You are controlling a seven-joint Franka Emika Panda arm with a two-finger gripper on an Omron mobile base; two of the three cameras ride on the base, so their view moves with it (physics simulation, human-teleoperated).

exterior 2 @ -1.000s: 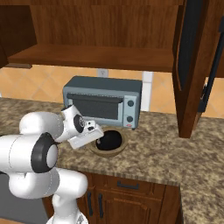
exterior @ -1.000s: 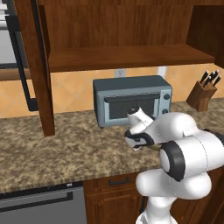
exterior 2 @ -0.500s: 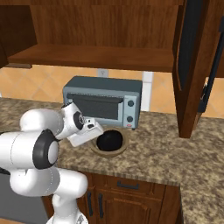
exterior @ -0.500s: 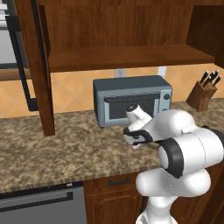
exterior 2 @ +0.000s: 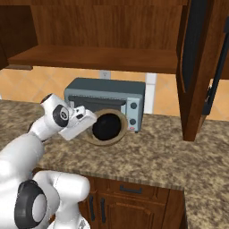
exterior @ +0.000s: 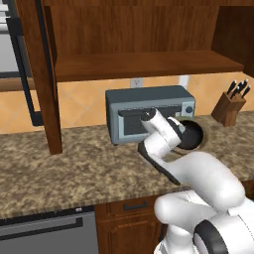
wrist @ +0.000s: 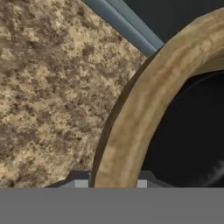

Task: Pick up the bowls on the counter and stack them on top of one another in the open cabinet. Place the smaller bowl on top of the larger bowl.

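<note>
The wide tan bowl is off the granite counter and tipped on edge, its mouth turned toward the right base camera. The small glossy black bowl sits inside it. My gripper is shut on the tan bowl's thick rim at its left side. In the hand view the tan rim runs up from between my gripper fingertips, with the black bowl to its right. From the left base view the gripper holds the black bowl and tan bowl before the toaster oven. The cabinet shelf above is bare.
A grey-blue toaster oven stands right behind the bowls. A knife block is at the far right of the counter. Open cabinet doors hang at the left and at the right. A dishwasher sits below the counter.
The tan bowl with the black one in it has come up off the counter and tipped from flat onto its edge. The hand has risen slightly with it.
</note>
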